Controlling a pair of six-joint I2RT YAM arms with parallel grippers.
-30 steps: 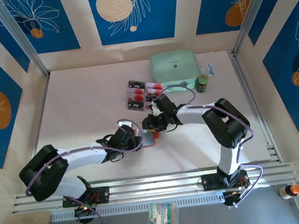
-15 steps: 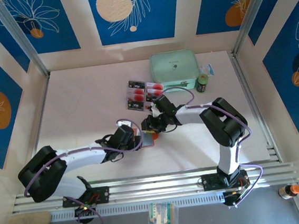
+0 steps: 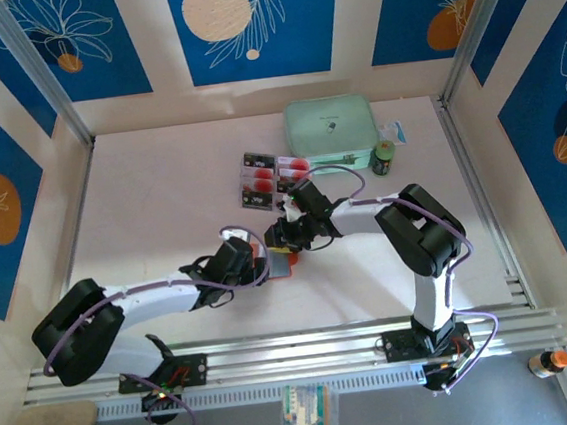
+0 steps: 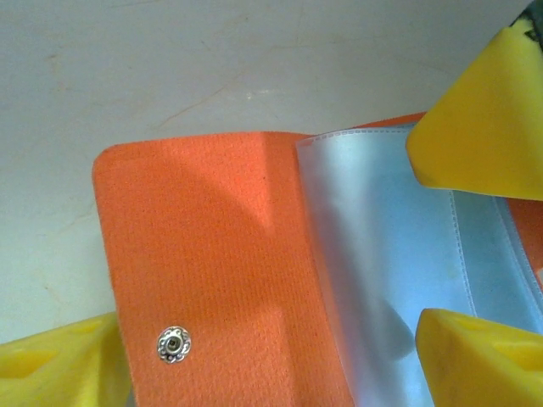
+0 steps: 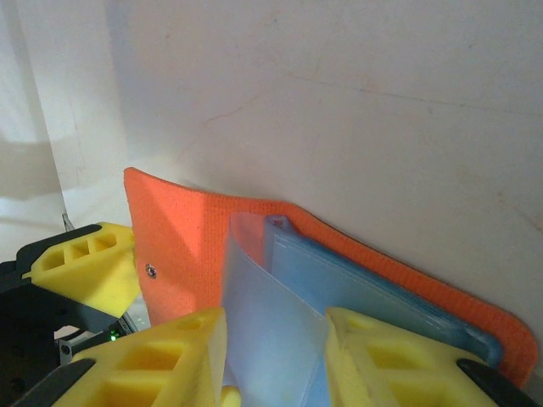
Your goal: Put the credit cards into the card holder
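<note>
The right pincer (image 5: 276, 356) has its fingers either side of one clear sleeve (image 5: 263, 288) of the card holder (image 5: 178, 229). The sleeve stands up between them, but I cannot tell whether it is pinched or only propped. The left pincer (image 3: 256, 265) is spread wide over the holder's orange flap, seemingly to pin it flat.

The holder lies open on the table (image 3: 160, 184), right in front of both pincers. As far as the wrist views show, its sleeves look empty, so I judge that no card has gone in and the whole job is left.

The credit cards (image 3: 270, 179) lie together just beyond the holder. Further beyond it sit a mint-green case (image 3: 331, 128) and a small green bottle (image 3: 386, 157).

The table is pale and matt, with faint scuffs. Around it stand cream walls with blue leaf-pattern panels.
</note>
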